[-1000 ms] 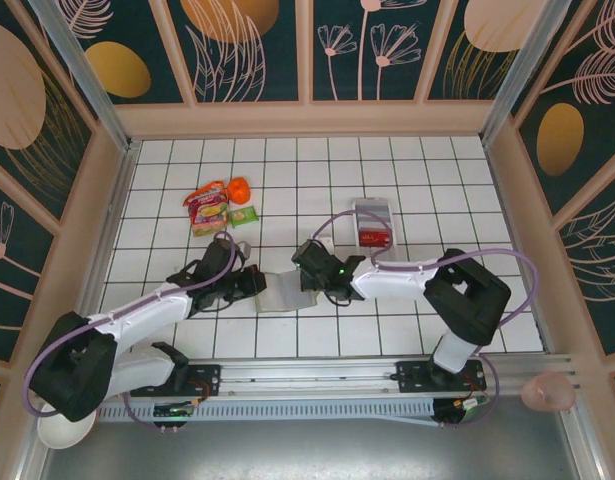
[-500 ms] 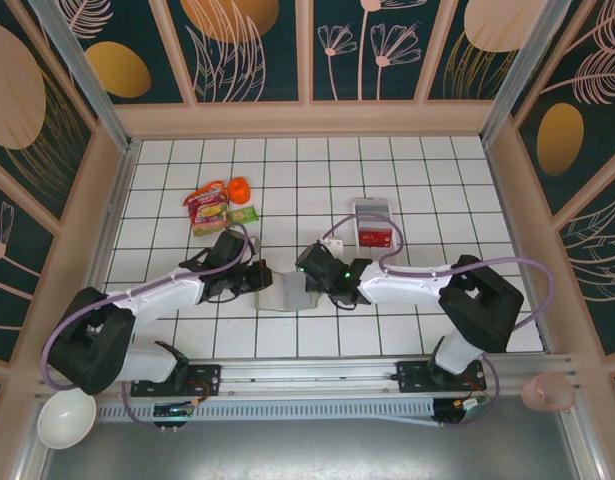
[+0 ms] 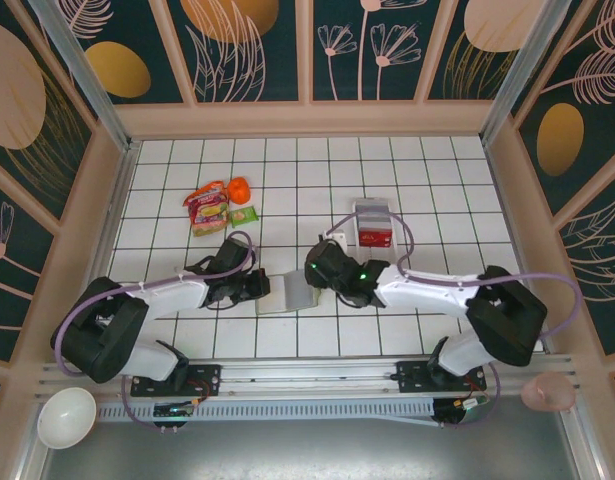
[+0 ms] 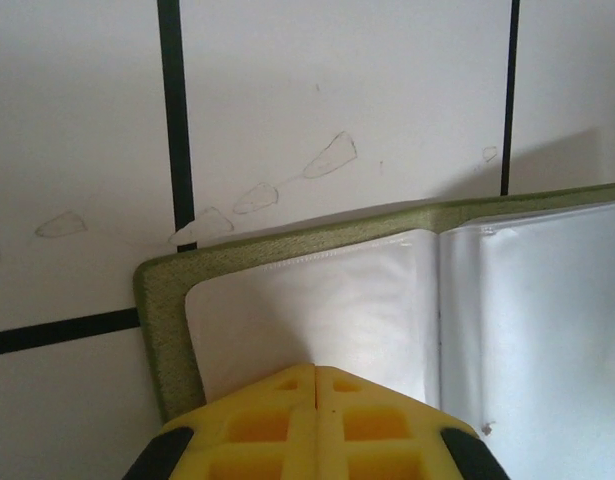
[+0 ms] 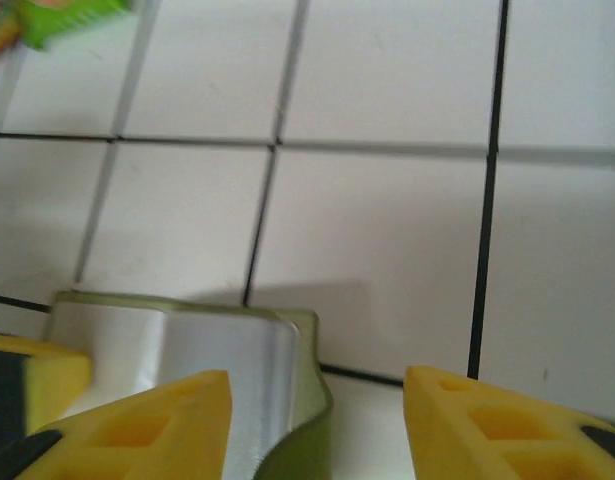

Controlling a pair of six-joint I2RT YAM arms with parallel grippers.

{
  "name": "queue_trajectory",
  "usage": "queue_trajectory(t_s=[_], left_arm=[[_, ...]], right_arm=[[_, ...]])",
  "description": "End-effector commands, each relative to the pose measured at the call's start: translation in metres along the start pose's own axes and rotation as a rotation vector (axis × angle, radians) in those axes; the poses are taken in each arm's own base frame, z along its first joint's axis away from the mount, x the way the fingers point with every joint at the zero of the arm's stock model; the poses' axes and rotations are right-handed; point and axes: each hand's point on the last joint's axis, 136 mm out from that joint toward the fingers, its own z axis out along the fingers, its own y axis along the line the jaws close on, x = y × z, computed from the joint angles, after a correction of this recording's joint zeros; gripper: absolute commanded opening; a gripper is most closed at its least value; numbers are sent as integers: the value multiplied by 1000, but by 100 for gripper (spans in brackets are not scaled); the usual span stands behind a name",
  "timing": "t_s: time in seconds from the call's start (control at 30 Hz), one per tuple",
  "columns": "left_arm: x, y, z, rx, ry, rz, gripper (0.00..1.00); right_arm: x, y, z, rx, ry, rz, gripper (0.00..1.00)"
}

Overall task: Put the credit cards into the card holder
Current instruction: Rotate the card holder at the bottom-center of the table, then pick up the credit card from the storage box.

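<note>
Olive-green folding fabric card holder (image 4: 317, 285) lies opened flat on the white tiled table (image 3: 287, 160), pale clear-plastic pockets facing up. It sits directly under the left tool (image 4: 315, 375), whose yellow tips are pressed together and bearing down on the inner panel near its corner, pinning it. Right tool (image 5: 317, 385) is spread. One raised flap edge of the holder sits just inside its left finger, not pinched.

Thin flat red credit cards (image 3: 373, 238) lie in the long white plastic tray (image 3: 372, 210), beyond the right tool and apart from the holder.

Handling, judged:
- Cards are light, stiff and slick. Lying flat they are hard to get under, so take one by a short edge or tilt it against the tray wall.
- Holder is soft and floppy and will slide or fold unless pinned.
- Plastic pockets look tight, so a card should enter edge-first.

No card visible in the holder's pockets.
</note>
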Motion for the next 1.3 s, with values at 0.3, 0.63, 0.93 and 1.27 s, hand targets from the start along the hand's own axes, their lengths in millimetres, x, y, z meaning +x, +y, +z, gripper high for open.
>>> queue_trajectory(t_s=[0.3,0.63,0.93,1.27], left_arm=[[-3,6,-2,-13,-63,36,0],[10,5,-3,47,-42,30,0],[10,0,-6,67,-47,42,0],[7,-4,-8,77,-55,48,0]], right_arm=[[-60,17,-84,-167,-411,-1272,73],[-115,-94,-59,37,-227,-1347,96],[-75,-146,-11,-10,75,-1530,90],[-78,-160,11,25,62,-1666,85]])
